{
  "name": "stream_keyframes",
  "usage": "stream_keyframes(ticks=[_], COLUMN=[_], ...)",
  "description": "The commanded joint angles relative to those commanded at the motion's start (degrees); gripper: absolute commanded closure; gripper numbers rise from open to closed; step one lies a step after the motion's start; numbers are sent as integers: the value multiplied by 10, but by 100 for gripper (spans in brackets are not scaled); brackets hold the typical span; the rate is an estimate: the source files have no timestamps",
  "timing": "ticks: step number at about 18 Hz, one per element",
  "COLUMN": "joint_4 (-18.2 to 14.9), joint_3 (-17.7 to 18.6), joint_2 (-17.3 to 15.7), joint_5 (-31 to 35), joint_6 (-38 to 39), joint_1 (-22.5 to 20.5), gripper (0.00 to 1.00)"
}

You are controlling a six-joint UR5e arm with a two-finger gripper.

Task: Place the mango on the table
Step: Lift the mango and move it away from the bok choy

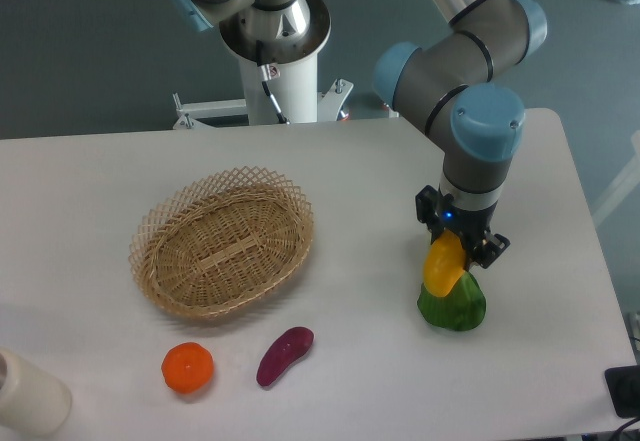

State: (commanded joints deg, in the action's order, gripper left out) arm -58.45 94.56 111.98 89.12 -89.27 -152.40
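Observation:
The mango is a small yellow oblong fruit with an orange blush. It hangs upright in my gripper, which is shut on its upper end. Its lower end is just above or touching the green leafy vegetable, at the right of the white table. I cannot tell whether the mango rests on the vegetable. The black fingers are partly hidden behind the fruit.
An oval wicker basket stands left of centre with nothing in it. A round orange fruit and a purple vegetable lie in front of it. A white cylinder is at the front left corner. The robot base stands behind the table.

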Motion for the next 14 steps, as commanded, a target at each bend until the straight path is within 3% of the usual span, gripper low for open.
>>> stream_keyframes(ticks=[5, 8, 14], joint_4=[13, 54, 59], joint_3=[61, 91, 124], joint_2=[-25, -29, -47], joint_5=[-2, -14, -13], joint_6=[-135, -156, -214], joint_1=[-43, -54, -67], gripper=[61, 61, 61])
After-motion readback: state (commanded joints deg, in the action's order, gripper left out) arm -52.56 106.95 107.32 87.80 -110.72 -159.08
